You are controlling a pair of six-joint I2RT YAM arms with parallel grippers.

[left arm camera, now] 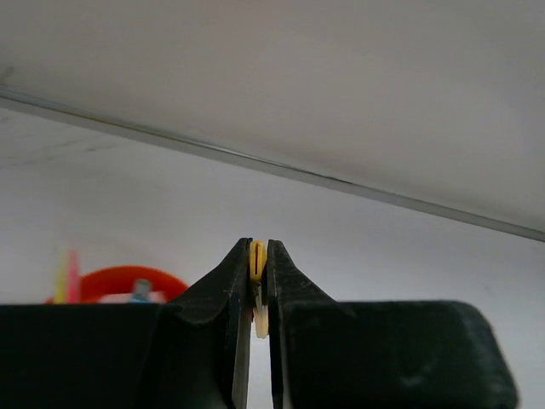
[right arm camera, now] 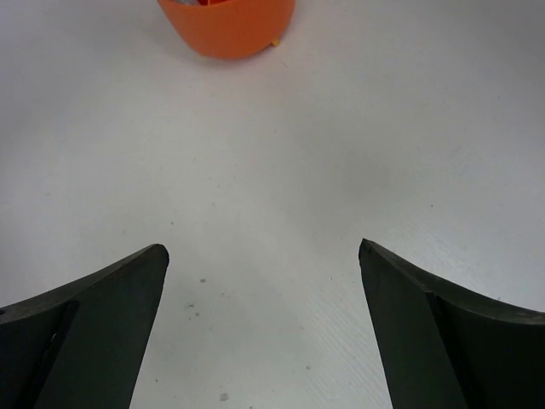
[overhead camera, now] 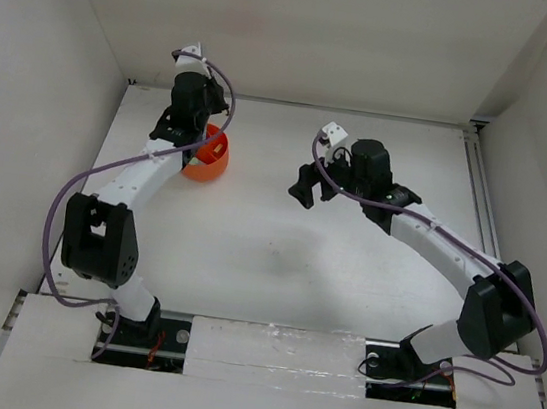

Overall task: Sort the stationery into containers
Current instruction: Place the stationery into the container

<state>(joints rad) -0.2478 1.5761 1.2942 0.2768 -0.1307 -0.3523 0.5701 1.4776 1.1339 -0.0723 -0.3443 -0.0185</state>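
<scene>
One slim yellow pen point(left arm camera: 257, 258) hangs beside the round orange plastic cup point(left arm camera: 128, 277), pinched by the left gripper point(left arm camera: 258, 256). The right gripper point(right arm camera: 264, 251) gapes empty.

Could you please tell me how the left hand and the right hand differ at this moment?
The left hand is shut on a slim yellow item; the right hand is open with nothing between its fingers. In the top view, the left hand is right by the orange cup, while the right hand is apart from it, over the middle of the table. Both are black.
</scene>
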